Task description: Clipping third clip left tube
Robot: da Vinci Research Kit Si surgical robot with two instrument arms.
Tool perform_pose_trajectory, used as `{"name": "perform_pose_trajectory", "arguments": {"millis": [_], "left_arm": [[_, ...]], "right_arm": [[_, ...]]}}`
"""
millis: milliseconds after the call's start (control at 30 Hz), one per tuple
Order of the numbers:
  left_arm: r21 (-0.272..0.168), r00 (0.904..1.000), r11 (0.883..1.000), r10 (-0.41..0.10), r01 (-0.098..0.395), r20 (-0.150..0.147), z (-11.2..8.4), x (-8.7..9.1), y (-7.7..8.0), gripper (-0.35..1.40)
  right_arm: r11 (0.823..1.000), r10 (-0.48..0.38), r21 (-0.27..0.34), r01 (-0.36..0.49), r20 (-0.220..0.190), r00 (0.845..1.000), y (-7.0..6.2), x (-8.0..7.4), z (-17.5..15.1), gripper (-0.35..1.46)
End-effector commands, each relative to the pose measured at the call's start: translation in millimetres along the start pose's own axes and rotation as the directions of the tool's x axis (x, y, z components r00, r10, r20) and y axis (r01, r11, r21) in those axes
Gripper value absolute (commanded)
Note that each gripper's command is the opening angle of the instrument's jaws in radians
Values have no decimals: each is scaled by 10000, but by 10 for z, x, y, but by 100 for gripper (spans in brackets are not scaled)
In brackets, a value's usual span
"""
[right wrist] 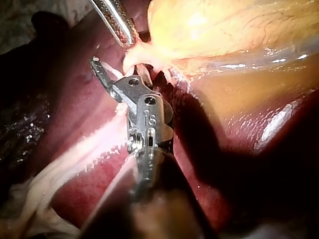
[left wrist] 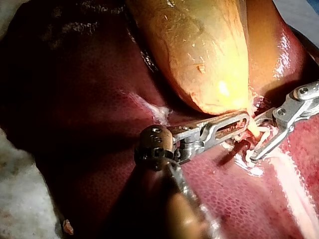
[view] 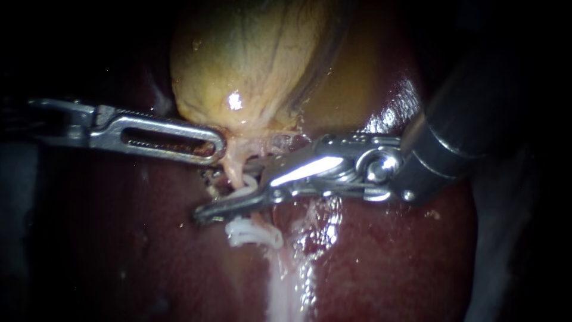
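Note:
The yellow gallbladder [view: 250, 65] lies on the dark red liver [view: 387, 256]. From its neck a pale tube [view: 234, 170] runs down. My left instrument [view: 215, 145] comes in flat from the left, its slotted jaws shut on the gallbladder's neck. My right instrument [view: 229, 191] has its jaws open astride the tube, with a white clip [view: 243, 192] between them. A second white clip [view: 253, 234] sits on the tube just below the lower jaw. In the left wrist view my left instrument [left wrist: 244, 121] meets the neck, and my right instrument [left wrist: 259, 144] straddles the tube beside it.
A whitish band of tissue [view: 283, 286] runs down the liver below the clips. The liver's wet surface [view: 393, 110] shines behind my right instrument's dark shaft [view: 476, 113]. In the right wrist view pale strands [right wrist: 75, 159] cross the liver beside the shaft.

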Motion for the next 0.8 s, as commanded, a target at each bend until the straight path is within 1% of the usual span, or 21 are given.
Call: {"name": "perform_pose_trajectory", "arguments": {"millis": [33,233,333,400,433,467,567,600,800], "left_arm": [[0,10000,10000,1,-1,0,0,0,0,-35],[0,10000,10000,2,-2,0,1,0,0,-35],[1,10000,10000,2,-2,-1,1,0,0,-35],[1,10000,10000,2,-2,-1,1,0,0,-35],[1,10000,10000,2,-2,-2,1,0,0,-35],[2,10000,10000,2,-2,-2,1,0,0,-35],[2,10000,10000,2,-2,-2,1,0,0,-35],[2,10000,10000,2,-2,-2,1,0,0,-35],[3,10000,10000,2,-2,-3,2,0,0,-35]], "right_arm": [[10000,-6,-4,6,-1,10000,1,0,0,43],[9999,112,-7,-112,-7,9999,3,0,0,41],[9986,520,1,-520,-21,9986,2,-1,-2,31],[9962,869,5,-869,-34,9962,2,-2,-4,12],[9933,1160,6,-1160,-45,9932,2,-3,-4,1],[9918,1276,8,-1275,-48,9918,2,-3,-5,-12],[9867,1623,15,-1623,-60,9867,2,-4,-7,-35],[9848,1740,17,-1739,-64,9847,2,-4,-7,-35],[9837,1798,30,-1797,-60,9837,6,-4,-10,-35]]}}
